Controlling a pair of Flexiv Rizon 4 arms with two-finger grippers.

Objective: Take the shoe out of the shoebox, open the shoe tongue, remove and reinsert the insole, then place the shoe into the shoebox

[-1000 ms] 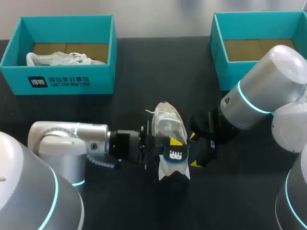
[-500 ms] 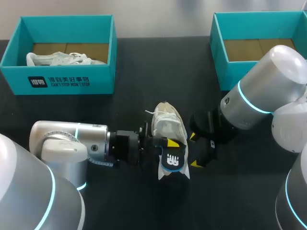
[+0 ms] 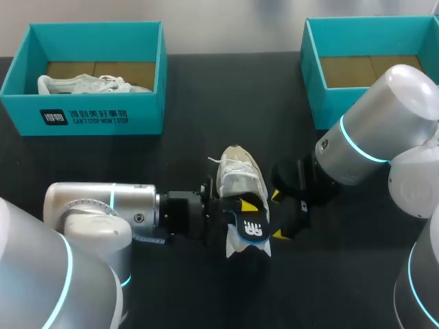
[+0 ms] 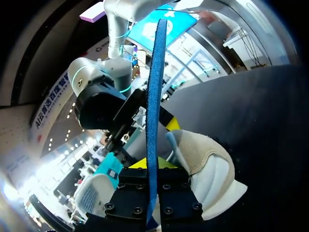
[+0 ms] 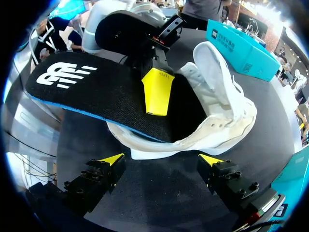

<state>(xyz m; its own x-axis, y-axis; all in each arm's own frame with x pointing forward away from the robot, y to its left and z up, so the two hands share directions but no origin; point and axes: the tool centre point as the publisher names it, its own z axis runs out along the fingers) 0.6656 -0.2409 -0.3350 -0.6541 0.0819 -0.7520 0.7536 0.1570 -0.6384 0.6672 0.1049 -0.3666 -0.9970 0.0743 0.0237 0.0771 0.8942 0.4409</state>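
**Step in hand: insole handling.** The white shoe (image 3: 239, 177) lay on its sole near the middle of the counter (image 3: 206, 295), toe toward the far side, well apart from both shoeboxes. The left fingers (image 5: 157, 92) were clamped on the insole (image 5: 91, 89), one yellow tip pressed on its upper face. Seen from the left wrist, the insole stood edge-on between them. The right fingers (image 5: 110, 162) stood wide apart, holding nothing, just beside the shoe's right side.

**Procedure.** The insole's forward part lay inside the shoe and its heel end overhung the collar. Whether it was going out or in could not be told.
- The insole should stay in line with the shoe's long axis.
- Its face should stay nearly level, so the blue edge does not catch the collar.
- The right fingers were beside the shoe, not behind the heel to brace it. An unbraced shoe would probably slide.

**Appearance.** The insole was black on top, with a white logo and a blue underside edge. The shoe was a white lace-up, its tongue raised and its mouth open. The far-right shoebox (image 3: 312, 41) was teal with a bare cardboard floor.
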